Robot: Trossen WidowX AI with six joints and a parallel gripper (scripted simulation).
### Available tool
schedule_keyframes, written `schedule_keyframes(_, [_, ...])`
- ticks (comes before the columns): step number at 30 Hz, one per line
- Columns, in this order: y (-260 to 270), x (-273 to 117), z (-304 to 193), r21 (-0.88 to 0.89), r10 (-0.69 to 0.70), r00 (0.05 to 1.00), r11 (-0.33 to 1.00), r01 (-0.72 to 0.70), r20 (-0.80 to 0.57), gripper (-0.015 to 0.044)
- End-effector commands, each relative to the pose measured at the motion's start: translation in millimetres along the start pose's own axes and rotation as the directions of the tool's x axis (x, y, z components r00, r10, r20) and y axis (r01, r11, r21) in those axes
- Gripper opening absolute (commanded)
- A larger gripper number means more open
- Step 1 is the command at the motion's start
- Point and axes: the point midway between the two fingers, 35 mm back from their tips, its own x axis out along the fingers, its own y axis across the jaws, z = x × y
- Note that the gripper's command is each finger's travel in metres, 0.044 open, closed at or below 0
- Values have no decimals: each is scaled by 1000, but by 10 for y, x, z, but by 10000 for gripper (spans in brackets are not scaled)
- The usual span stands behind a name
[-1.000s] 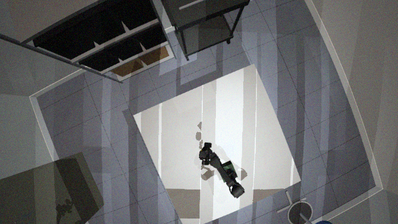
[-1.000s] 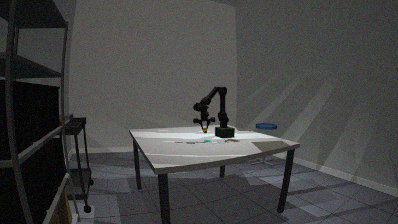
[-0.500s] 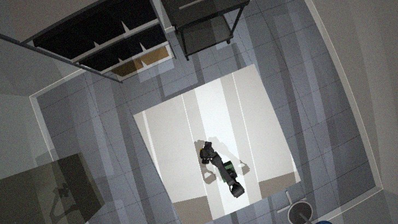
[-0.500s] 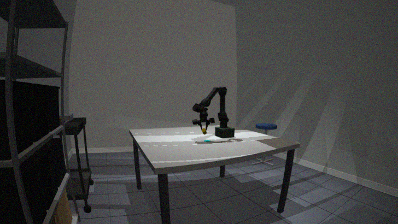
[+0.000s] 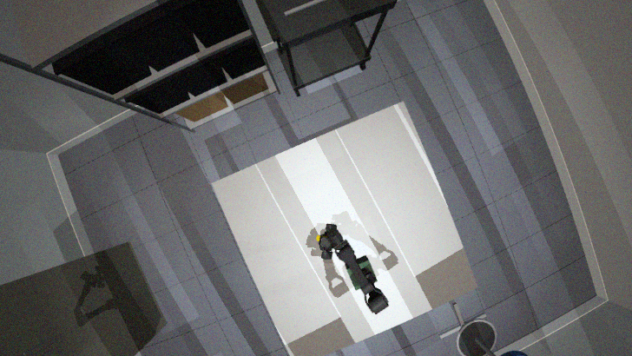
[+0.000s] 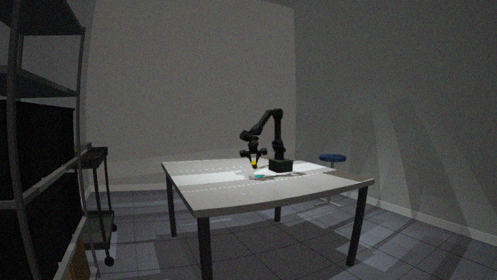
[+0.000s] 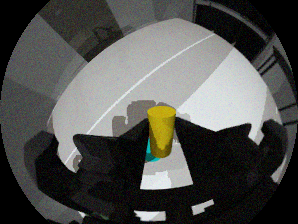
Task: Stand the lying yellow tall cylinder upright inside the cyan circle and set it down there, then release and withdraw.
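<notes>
The yellow tall cylinder (image 5: 318,238) (image 6: 253,162) (image 7: 161,135) is held above the table (image 5: 256,229) (image 6: 215,199). One end of it points away from the wrist in the wrist view; its exact tilt is hard to tell. My gripper (image 6: 254,164) (image 7: 161,121) is shut on the cylinder, one finger on each side of it. The cyan circle (image 6: 259,175) (image 7: 151,154) lies on the table, below the cylinder and partly hidden behind it in the wrist view. In the top view the arm hides the circle.
The arm's dark green base (image 5: 369,265) (image 6: 280,165) stands on the table close to the circle. Arm shadows and bright stripes cross the table top. A shelf rack (image 6: 80,104), a cart (image 6: 99,163) and a blue stool (image 6: 332,158) stand off the table.
</notes>
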Motion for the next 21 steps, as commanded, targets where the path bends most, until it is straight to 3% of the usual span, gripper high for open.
schedule_keyframes(1, [-9, 5, -6, 9, 5, 1000, 1000, -5, 25, 105])
schedule_keyframes(21, [-70, 2, -17, 19, 16, 987, 1000, -19, 162, 105])
